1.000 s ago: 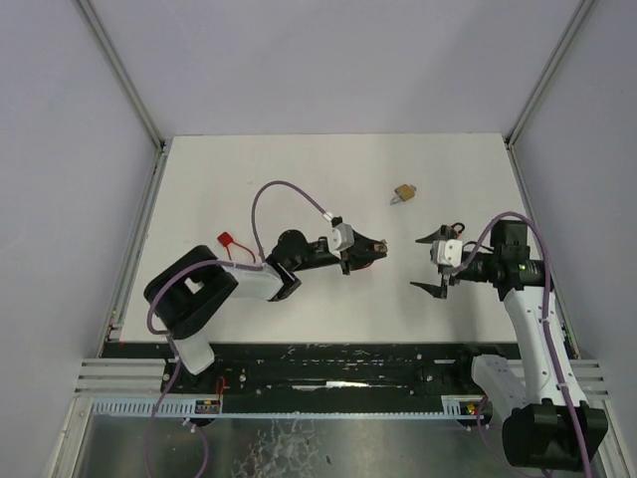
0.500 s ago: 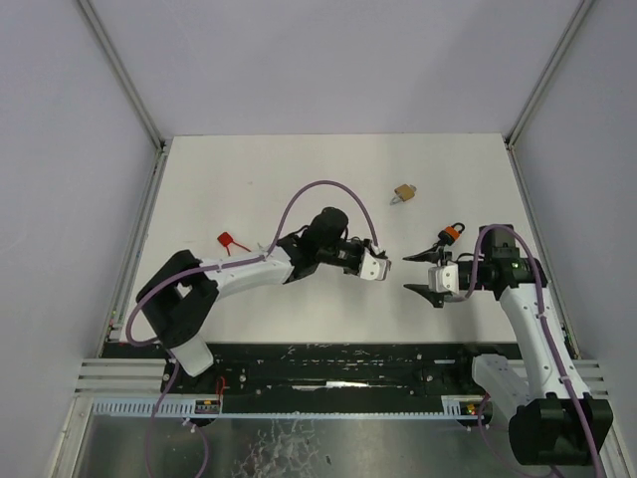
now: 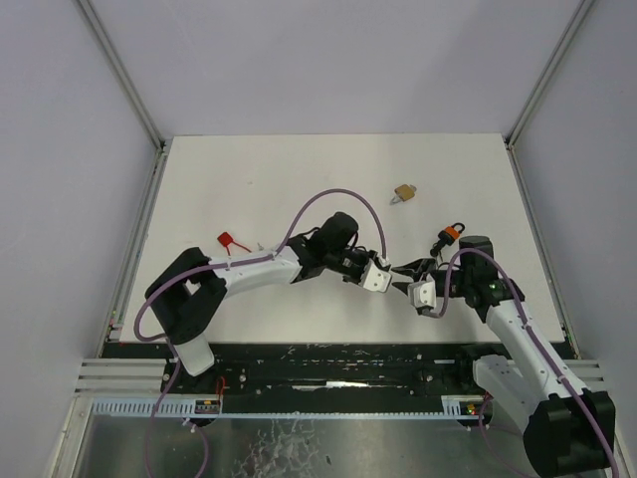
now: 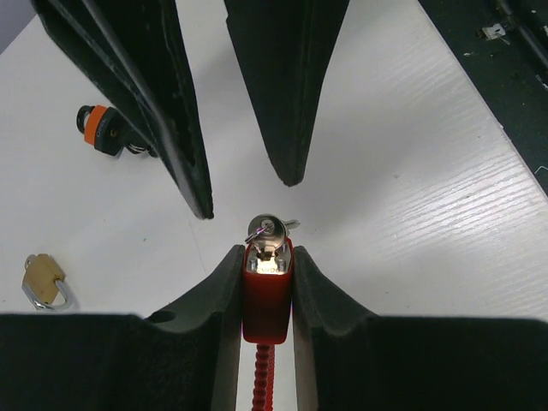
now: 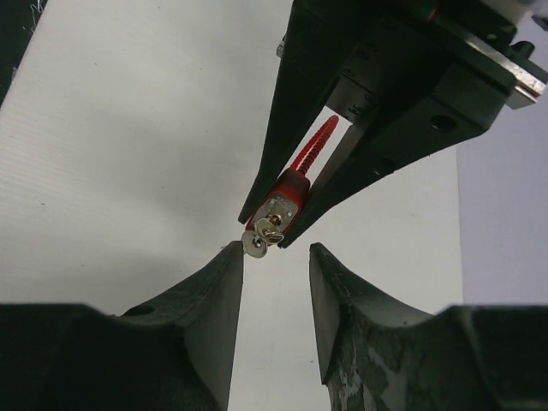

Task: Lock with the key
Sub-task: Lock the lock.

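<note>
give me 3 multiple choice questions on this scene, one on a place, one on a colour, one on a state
1. Where is the brass padlock?
A on the black rail
B on the white table
C hanging on the wall

2. What colour is the lock in the left hand?
A blue
B green
C red

3. How do the jaws of the right hand stand?
A open
B shut on a cable
C out of view

Answers: 1 B, it lies alone on the table top; 2 C, the pinched lock is red, with a key in it; 3 A, a clear gap shows between them, just short of the key.
</note>
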